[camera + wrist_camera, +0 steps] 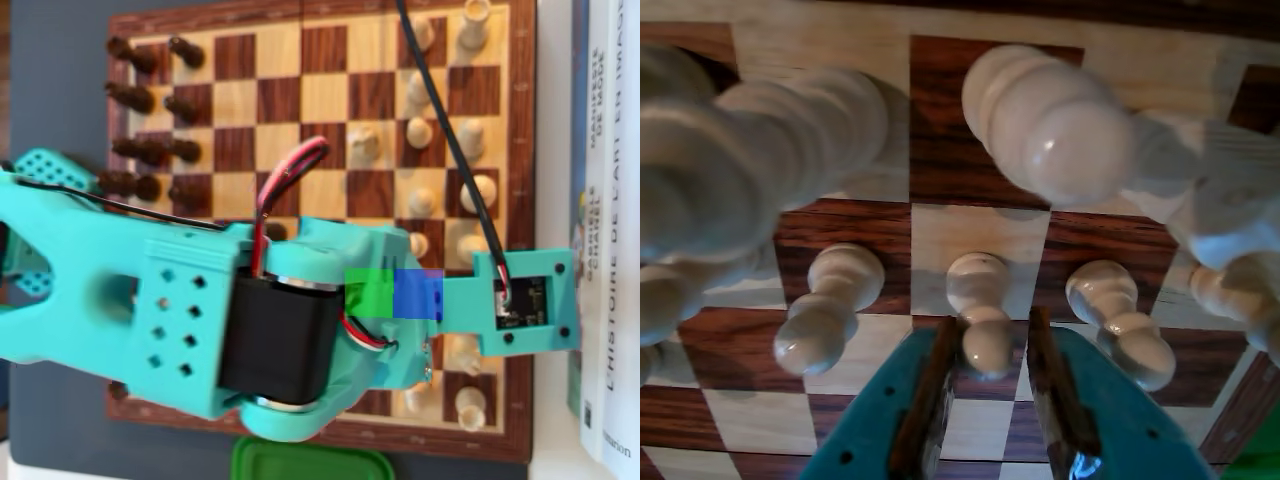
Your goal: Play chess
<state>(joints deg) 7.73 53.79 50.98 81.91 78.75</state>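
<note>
In the wrist view, the teal two-finger gripper (990, 345) stands apart around an upright pale wooden pawn (981, 312) on the brown-and-cream wooden chessboard (950, 120), its head between the fingers.

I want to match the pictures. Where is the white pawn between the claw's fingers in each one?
Wrist view: the white pawn stands bottom centre, between the fingers of the claw.
Overhead view: not visible; the teal arm covers that spot.
Shared landmark: the chessboard.
</note>
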